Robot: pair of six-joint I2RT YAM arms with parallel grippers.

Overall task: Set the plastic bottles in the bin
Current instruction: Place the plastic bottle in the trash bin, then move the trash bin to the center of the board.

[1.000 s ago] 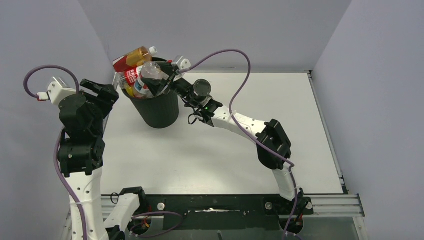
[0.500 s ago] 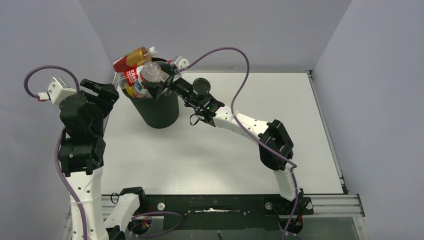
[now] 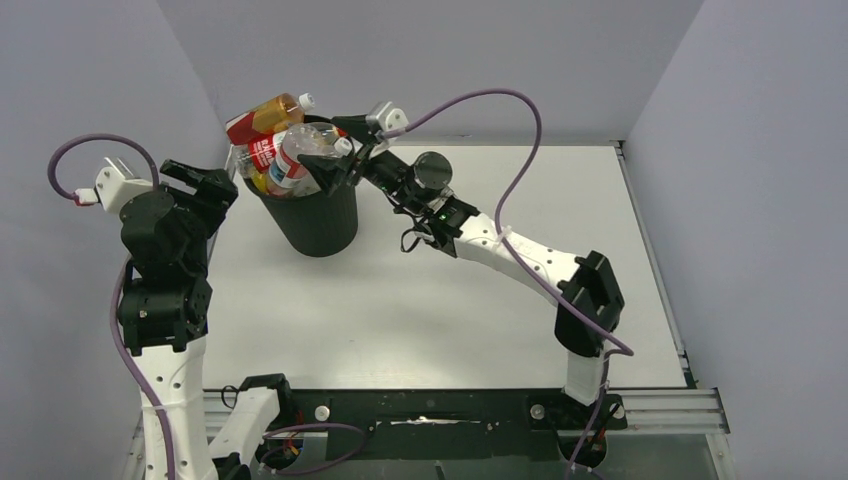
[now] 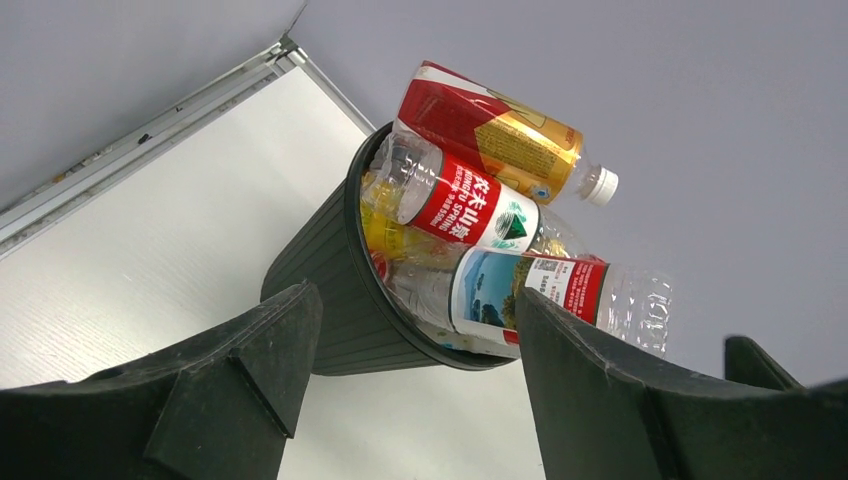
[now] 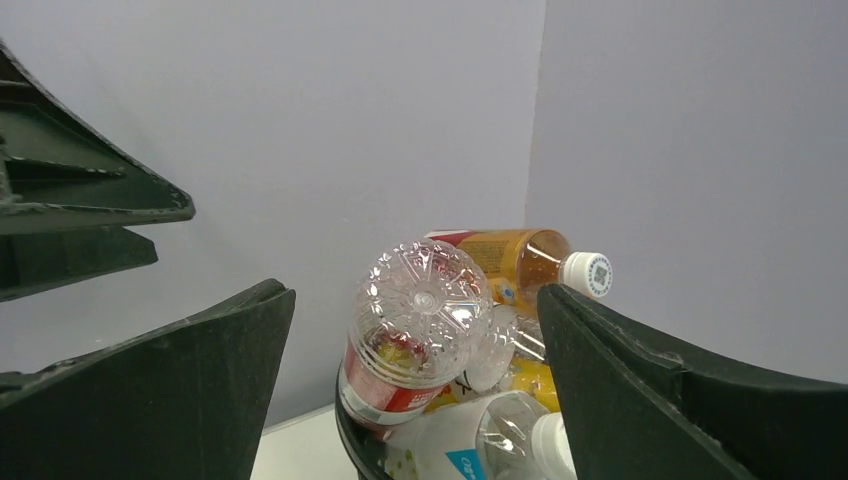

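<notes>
The black bin stands at the table's far left, heaped past its rim with plastic bottles. An amber bottle with a red label lies on top. Under it lies a clear bottle with a red label, its base towards my right gripper. That gripper is open just right of the pile, with nothing between its fingers. My left gripper hangs open and empty left of the bin. In the left wrist view a clear bottle with a blue-white and red label overhangs the rim.
Grey walls rise close behind and left of the bin. The right arm's purple cable arcs over the table's back half. The white table ends in a metal rail on the right.
My right gripper opened and let go of the clear red-labelled bottle, which now rests on the pile. It then drew back up and right. The left arm has not moved.
</notes>
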